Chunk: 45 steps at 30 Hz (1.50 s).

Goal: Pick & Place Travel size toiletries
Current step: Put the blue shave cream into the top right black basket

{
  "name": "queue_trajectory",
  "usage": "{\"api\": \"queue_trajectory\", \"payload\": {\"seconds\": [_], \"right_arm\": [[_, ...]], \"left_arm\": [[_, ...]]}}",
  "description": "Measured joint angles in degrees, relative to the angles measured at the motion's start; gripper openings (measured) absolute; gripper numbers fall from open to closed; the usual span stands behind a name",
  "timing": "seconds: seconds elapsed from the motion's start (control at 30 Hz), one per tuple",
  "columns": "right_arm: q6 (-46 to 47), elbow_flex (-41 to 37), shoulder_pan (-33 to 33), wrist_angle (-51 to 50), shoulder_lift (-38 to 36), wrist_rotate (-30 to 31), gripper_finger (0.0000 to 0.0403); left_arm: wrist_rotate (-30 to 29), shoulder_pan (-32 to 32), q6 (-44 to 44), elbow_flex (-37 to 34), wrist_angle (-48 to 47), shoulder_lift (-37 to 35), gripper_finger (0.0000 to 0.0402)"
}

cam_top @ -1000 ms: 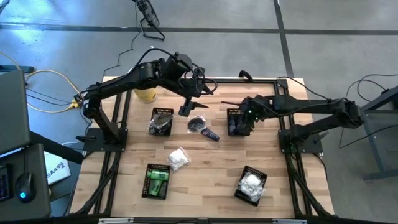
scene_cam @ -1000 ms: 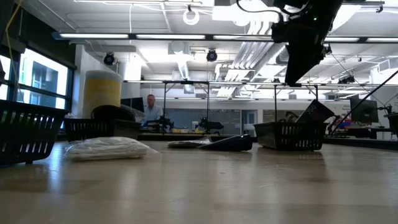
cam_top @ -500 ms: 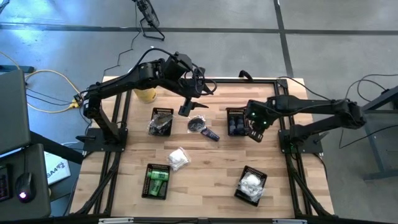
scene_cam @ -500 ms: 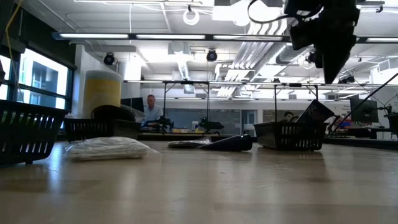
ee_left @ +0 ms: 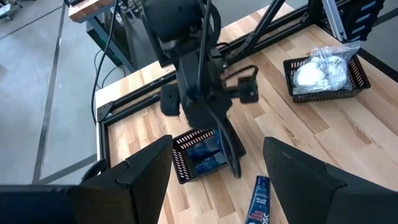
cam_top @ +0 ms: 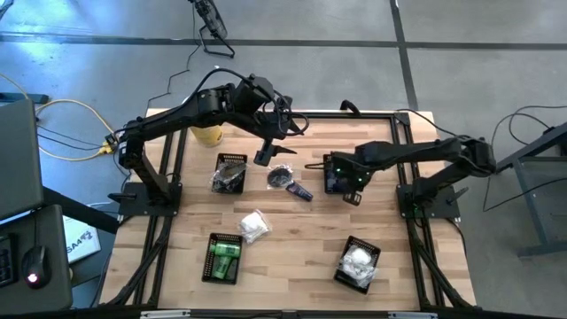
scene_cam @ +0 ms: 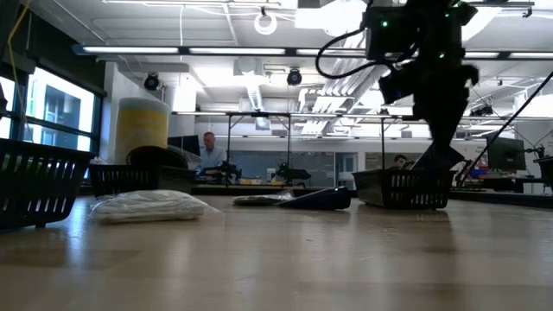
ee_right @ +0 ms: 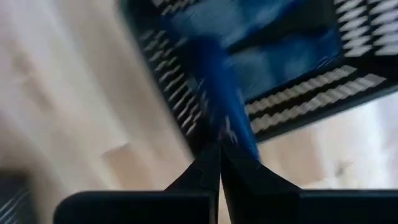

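Observation:
My right gripper (cam_top: 344, 184) hangs shut over the black mesh basket (cam_top: 330, 161) that holds dark blue tubes, on the table's right half. In the right wrist view the shut tips (ee_right: 214, 152) point at a blue tube (ee_right: 217, 74) that leans over the basket's rim (scene_cam: 439, 155). My left gripper (cam_top: 263, 158) hovers open and high near the table's middle, with nothing between its fingers (ee_left: 217, 186). Another dark blue tube (cam_top: 301, 191) lies flat on the wood beside a flat round dark item (cam_top: 281, 177). A white packet (cam_top: 254, 226) lies nearer the front. My right gripper comes down from above with shut fingers right at the leaning blue tube (ee_right: 231, 134) by the basket's rim. The blur in its wrist view hides whether the tips touch it, so I cannot tell.
Three more mesh baskets stand on the table: one with silvery-clear packets (cam_top: 229, 173), one with green bottles (cam_top: 222, 257), one with white packets (cam_top: 357, 263). A yellow canister (cam_top: 208, 135) stands at the far left corner. Bare wood lies between the baskets. A person sits far behind the table (scene_cam: 210, 149).
My right gripper swung toward the table's right edge, then came back left over the blue-tube basket and ended lower. Its fingers closed. My left arm kept still.

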Motion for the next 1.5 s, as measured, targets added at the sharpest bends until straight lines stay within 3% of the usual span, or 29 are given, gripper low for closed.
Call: {"api": "queue_trajectory", "payload": {"seconds": [0.27,0.37,0.63,0.77,0.9,1.0,1.17,1.5], "right_arm": [[1.94,0.00,0.02,6.83,2.08,19.64,0.0003],[2.34,0.00,-0.21,8.49,1.55,23.84,0.0003],[8.93,0.00,-0.81,-1.40,-4.89,12.64,0.0003],[14.52,-0.02,-1.22,-7.57,-9.76,10.82,0.0003],[19.86,-0.02,-0.74,-7.36,-14.98,10.80,0.0003],[22.81,-1.39,0.35,-2.99,-18.34,11.50,0.0003],[30.38,-10.34,2.25,4.73,-24.62,12.44,0.0003],[55.13,-18.53,12.87,10.66,-32.06,26.56,0.0003]], "left_arm": [[0.02,0.00,-0.01,0.00,-0.54,0.00,0.0245],[0.04,0.00,-0.01,0.00,-1.12,0.00,0.0245],[0.16,0.00,0.01,0.00,-1.51,0.00,0.0245],[0.15,0.00,0.08,0.00,-1.33,0.00,0.0245],[0.13,0.00,0.15,0.00,-1.18,0.00,0.0245],[0.13,-0.02,0.15,0.00,-1.14,0.00,0.0245],[0.01,0.00,0.17,0.00,-1.23,0.00,0.0245],[-0.03,-0.02,0.45,0.00,-1.46,0.00,0.0245]]}}
